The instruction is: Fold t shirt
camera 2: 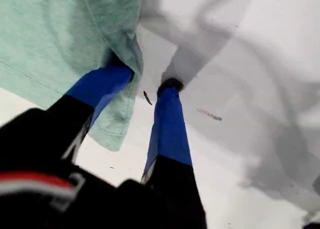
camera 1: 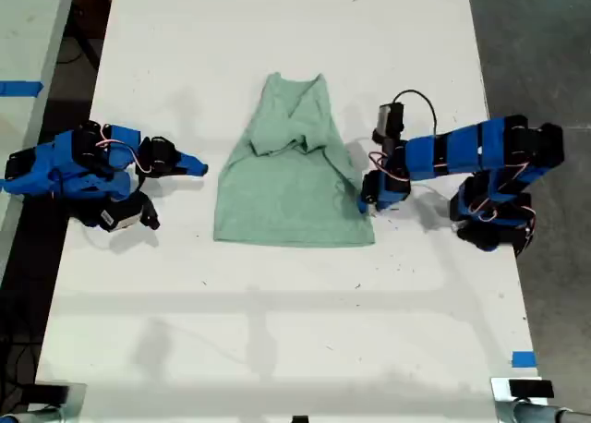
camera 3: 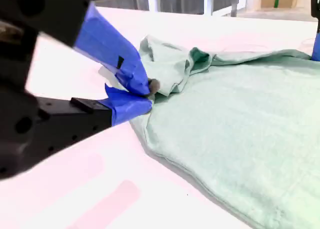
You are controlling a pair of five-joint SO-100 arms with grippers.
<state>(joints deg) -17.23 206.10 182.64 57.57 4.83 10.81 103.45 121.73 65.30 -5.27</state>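
Observation:
The pale green t shirt [camera 1: 291, 183] lies flat and wrinkled in the middle of the white table [camera 1: 277, 331], hem toward the exterior view's bottom and sleeves folded inward. My first gripper [camera 1: 367, 199] is at the hem corner on the exterior view's right. It is open [camera 2: 145, 78], one blue finger [camera 2: 102, 84] against the fabric edge [camera 2: 60, 34] and the other on bare table. My second gripper [camera 1: 199, 167] hovers just off the shirt's edge on the exterior view's left. It is shut [camera 3: 149, 93] with nothing visible in it, the shirt [camera 3: 240, 119] spreading beyond its tips.
A blue tape mark [camera 1: 523, 358] sits near the table's edge at the exterior view's lower right. A second table with blue tape [camera 1: 18, 88] stands past a dark gap on the exterior view's left. Dark floor [camera 1: 545, 44] borders the exterior view's right.

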